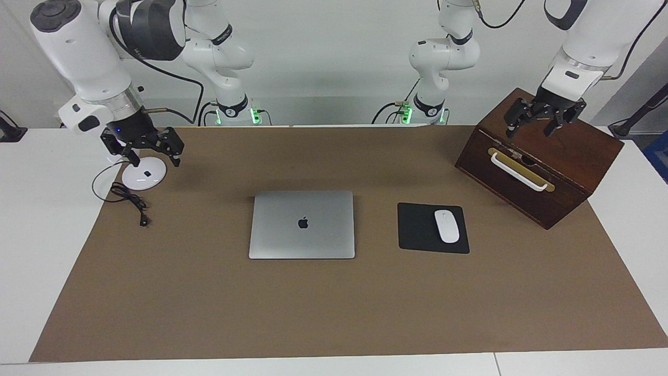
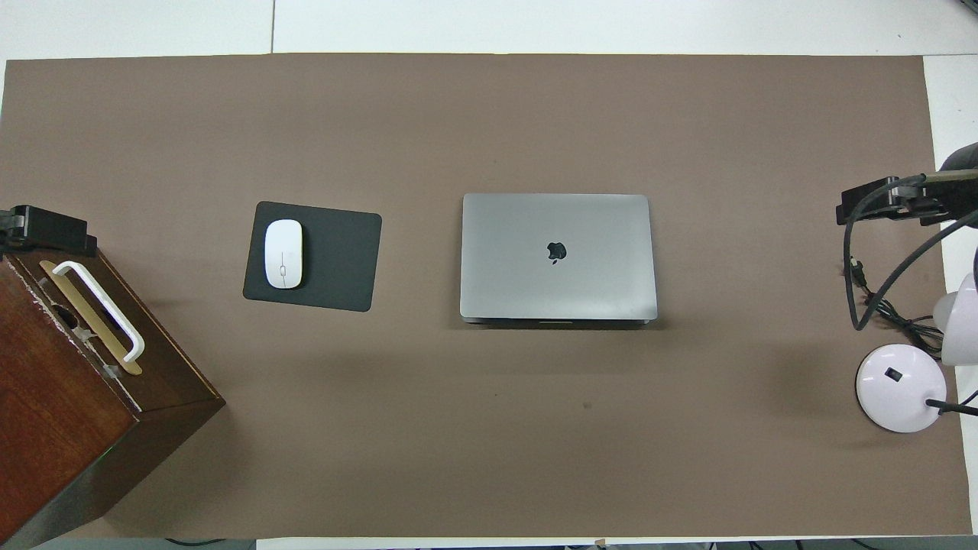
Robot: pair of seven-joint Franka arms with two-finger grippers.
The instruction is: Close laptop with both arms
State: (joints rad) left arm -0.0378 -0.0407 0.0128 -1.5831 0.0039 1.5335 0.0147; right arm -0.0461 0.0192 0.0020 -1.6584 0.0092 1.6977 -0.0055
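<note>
- Laptop [image 1: 301, 224]: silver-grey, logo uppermost, laid flat on the brown mat [image 1: 334, 308] near the middle of the table; the lid is still partly open, with a dark gap along the edge nearer the robots.
- Step in hand: the closing is not yet done; nothing is touched, and both arms are parked at the ends of the table.
- Left gripper [image 1: 543, 122]: held in the air over the wooden box [image 1: 543, 167] at the left arm's end; fingers spread apart, nothing between them.
- Right gripper [image 1: 151, 151]: held in the air over the round white lamp base [image 1: 144, 176] at the right arm's end; fingers spread apart, nothing carried.
- Next move: both arms are to go to the laptop; as the lid is not fully seated, a light downward press by both grippers is needed.
- Black mouse pad [image 1: 420, 227] with white mouse [image 1: 446, 225]: set beside the laptop, toward the left arm's end, apart from it.
- Black cable [image 1: 130, 201]: coiled on the mat's edge by the lamp base.
- Surface: white table [image 1: 31, 235] covered by the mat, which is smooth and uncreased.
- Room: plain pale wall [image 1: 334, 47]; green lights shown at both arm bases.
</note>
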